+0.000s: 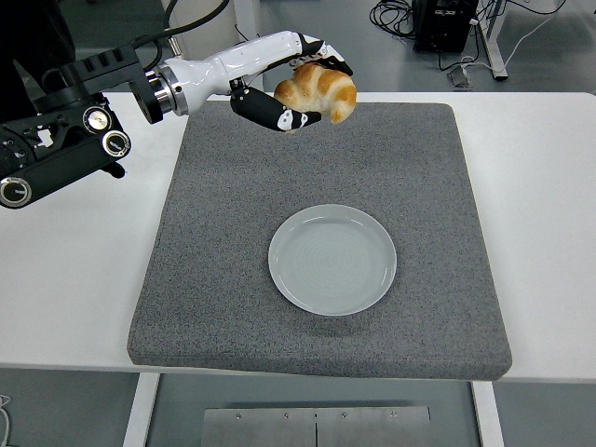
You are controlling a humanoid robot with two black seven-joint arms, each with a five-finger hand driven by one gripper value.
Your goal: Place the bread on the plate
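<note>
I see my left hand [296, 88] up in the air, above the far part of the gray mat [321, 237]. It comes in from the left side on a black arm [65, 154] with a white wrist. The fingers are curled around the bread [318, 91], so my hand is holding it tight. A dark thumb sits under the bread and other fingers wrap over the top. The bread is golden brown and looks like a little croissant. It is not touching the mat.

The plate [332, 259] is round and pale gray. It lies flat near the middle of the mat, a bit toward my side. Nothing is on it. The bread is well apart from the plate, farther back on the desk [549, 186] and a little to the left.

The mat lies on the white desk and covers most of the middle. I cannot see my right hand at all.

Behind the desk is a gray floor with some black cables [396, 14].
</note>
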